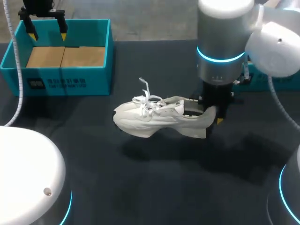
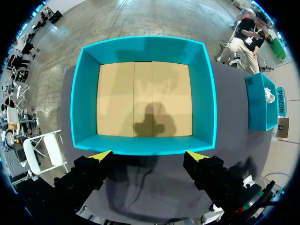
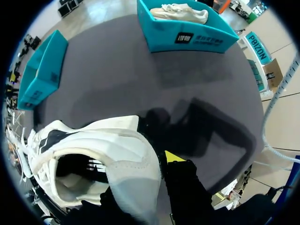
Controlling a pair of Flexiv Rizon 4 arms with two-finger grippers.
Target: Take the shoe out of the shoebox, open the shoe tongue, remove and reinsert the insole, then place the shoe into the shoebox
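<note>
My right pincer (image 1: 211, 116) is clamped on the heel of the white shoe (image 1: 154, 117), out of the teal shoebox (image 1: 56, 79) and off to its right, apparently raised. The shoebox holds only its cardboard floor, and my left pincer (image 1: 47, 33) hangs over it, fingers apart. A second box (image 3: 187, 36), well apart from the shoebox, holds a pale shoe (image 3: 180, 12).

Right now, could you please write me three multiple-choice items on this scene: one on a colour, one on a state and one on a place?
1. The shoe is: A white; B black; C red.
2. The right gripper is: A open; B shut on the shoe's heel; C out of view.
3. The left gripper hangs: A over the shoebox; B against the shoe; C beside the right gripper.

Answers: 1 A, its upper and laces are white. 2 B, its fingers clamp the heel from inside and outside. 3 A, the left wrist view looks straight down into the empty box.
</note>
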